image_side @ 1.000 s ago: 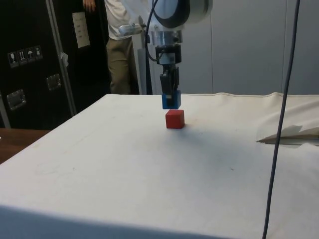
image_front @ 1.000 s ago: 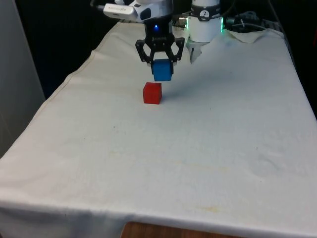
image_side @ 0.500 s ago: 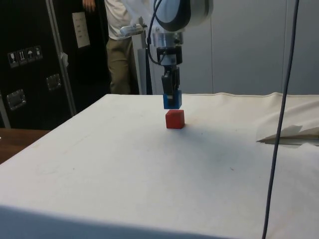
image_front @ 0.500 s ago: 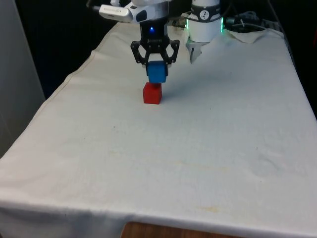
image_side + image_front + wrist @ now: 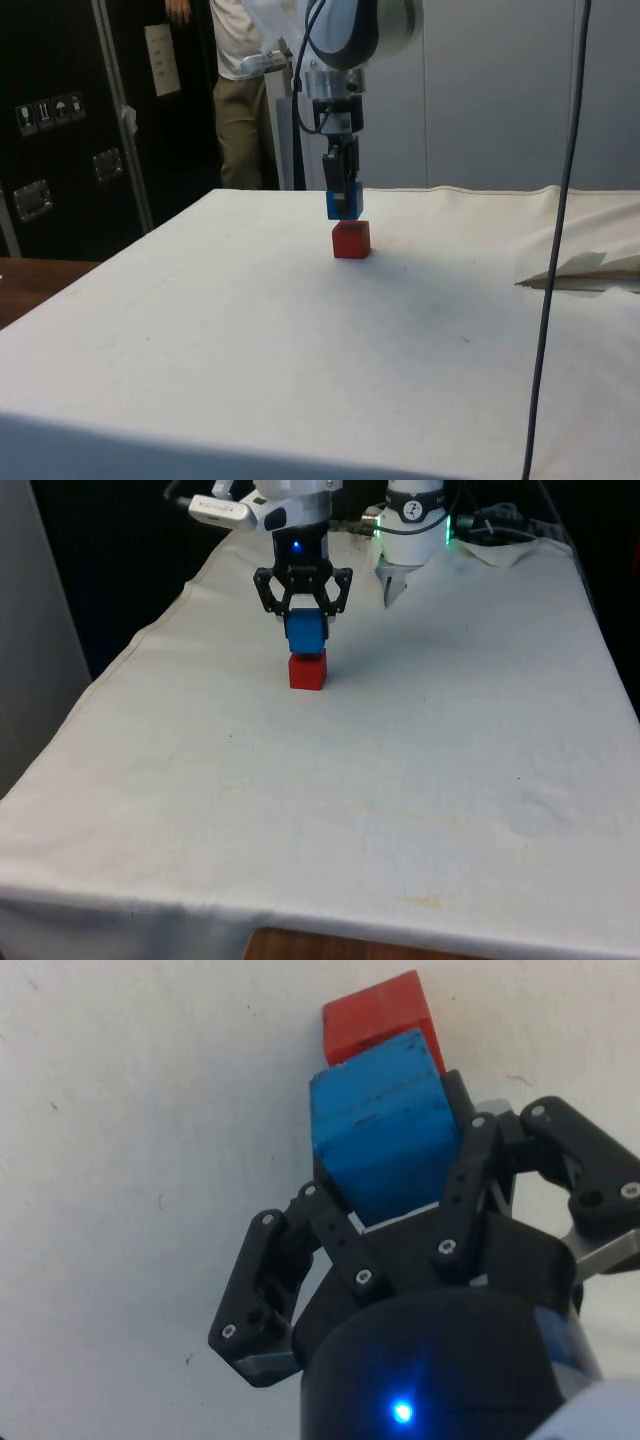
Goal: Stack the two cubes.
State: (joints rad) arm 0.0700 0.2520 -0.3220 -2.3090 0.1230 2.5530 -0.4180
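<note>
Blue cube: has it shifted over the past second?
Yes. The claw has carried the blue cube toward the front view's left, ending over the red cube, which stays put on the white cloth.

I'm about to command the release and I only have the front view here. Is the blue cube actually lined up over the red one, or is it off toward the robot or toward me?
Observer: In the side view the blue cube sits directly above the red cube, shifted slightly toward the cabinet side.
Operator: Are they touching yet?
Observer: From the side the blue cube's bottom edge meets the red cube's top; I cannot tell if any gap is left.
Operator: How is the grip?
Observer: In the wrist view the gripper clamps the blue cube on two opposite faces, with the red cube peeking out past it, so the overlap isn't complete.
</note>
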